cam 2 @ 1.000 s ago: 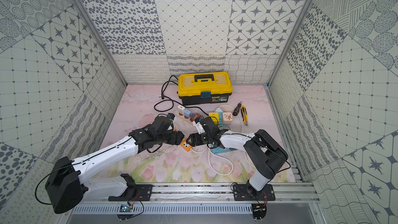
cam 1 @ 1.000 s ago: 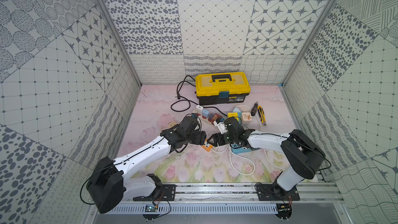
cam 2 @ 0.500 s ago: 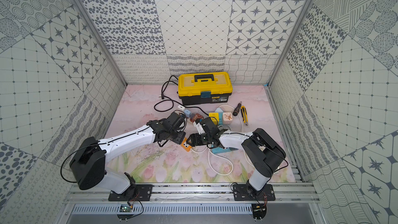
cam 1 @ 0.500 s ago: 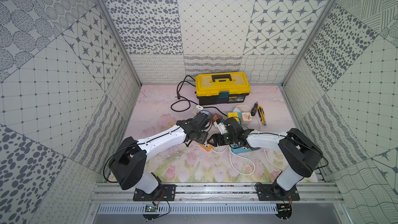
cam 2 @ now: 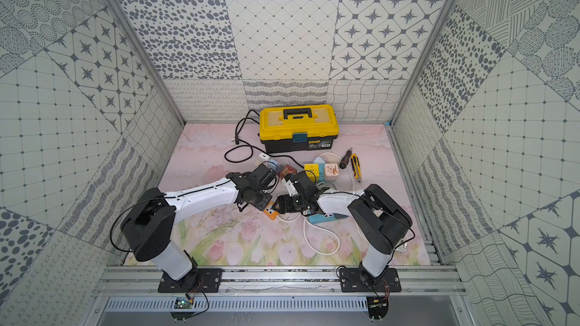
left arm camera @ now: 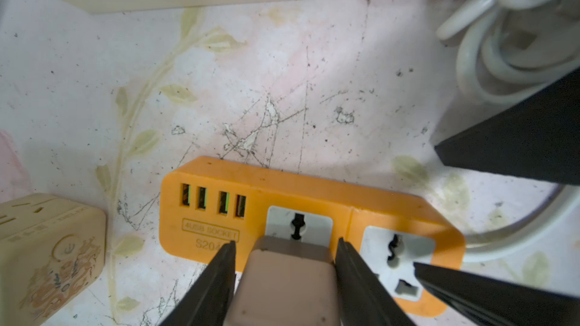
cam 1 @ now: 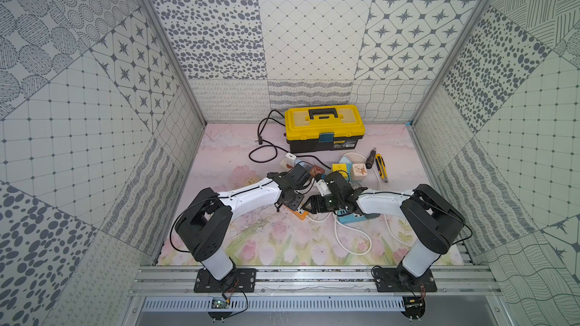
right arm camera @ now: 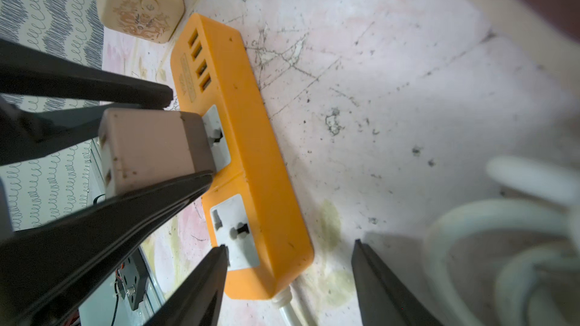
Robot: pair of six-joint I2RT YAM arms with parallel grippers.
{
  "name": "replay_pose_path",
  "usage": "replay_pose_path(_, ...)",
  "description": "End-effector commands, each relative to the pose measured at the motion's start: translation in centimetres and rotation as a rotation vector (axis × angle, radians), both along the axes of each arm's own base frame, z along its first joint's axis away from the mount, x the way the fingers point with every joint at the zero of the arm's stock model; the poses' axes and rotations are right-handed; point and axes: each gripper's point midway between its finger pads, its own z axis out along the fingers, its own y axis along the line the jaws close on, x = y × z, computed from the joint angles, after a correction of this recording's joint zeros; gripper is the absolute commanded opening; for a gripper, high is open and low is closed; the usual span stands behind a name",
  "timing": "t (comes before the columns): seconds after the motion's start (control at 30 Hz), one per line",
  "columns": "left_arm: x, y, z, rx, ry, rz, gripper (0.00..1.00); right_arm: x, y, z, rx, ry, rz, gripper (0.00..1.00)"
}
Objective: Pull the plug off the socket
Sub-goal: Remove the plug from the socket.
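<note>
Though hemmed in, your plug (left arm camera: 288,280) sits in the orange socket (left arm camera: 298,189).
Both top views: socket mid-desk (cam 1: 251,246). Left wrist: left hand (left arm camera: 285,243) straddles plug, can't tell if it's clamped. Right wrist: right hand (right arm camera: 289,244) gapes wide over socket's end, empty.

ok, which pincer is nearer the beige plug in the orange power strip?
Left. The left pincer straddles the plug, a finger on each side; the right pincer straddles the power strip at its cable end.
</note>
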Motion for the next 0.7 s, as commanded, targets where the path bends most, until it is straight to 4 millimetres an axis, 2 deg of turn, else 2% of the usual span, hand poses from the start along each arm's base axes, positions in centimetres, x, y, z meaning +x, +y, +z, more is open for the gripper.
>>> replay_pose_path(0.0, -0.7, 0.3, 0.0, 0.018, 0.028, -0.031, 0.48, 0.8, 0.5, -0.3, 0.0, 0.011, -0.02, 0.66)
replay_pose_path(0.07, -0.9, 0.2, 0.1, 0.005, 0.028, -0.031, 0.47, 0.8, 0.8, -0.5, 0.0, 0.016, -0.016, 0.66)
replay_pose_path(0.13, -0.9, 0.1, 0.1, -0.004, 0.025, -0.031, 0.4, 0.7, 1.2, -0.8, -0.002, 0.02, -0.01, 0.65)
replay_pose_path(0.23, -1.0, 0.1, 0.2, -0.023, 0.015, -0.034, 0.39, 0.6, 1.2, -1.6, -0.026, 0.035, -0.009, 0.65)
replay_pose_path(0.43, -1.0, -0.6, 1.5, -0.163, -0.121, -0.064, 0.36, 0.1, -0.3, -3.8, -0.15, 0.066, -0.013, 0.6)
replay_pose_path(0.53, -1.3, -0.3, 2.2, -0.221, -0.191, -0.06, 0.36, -0.3, -1.4, -4.5, -0.223, 0.064, -0.005, 0.57)
replay_pose_path(0.67, -1.0, -0.4, 3.1, -0.243, -0.22, -0.047, 0.36, -1.5, -1.7, -5.2, -0.317, 0.051, 0.069, 0.56)
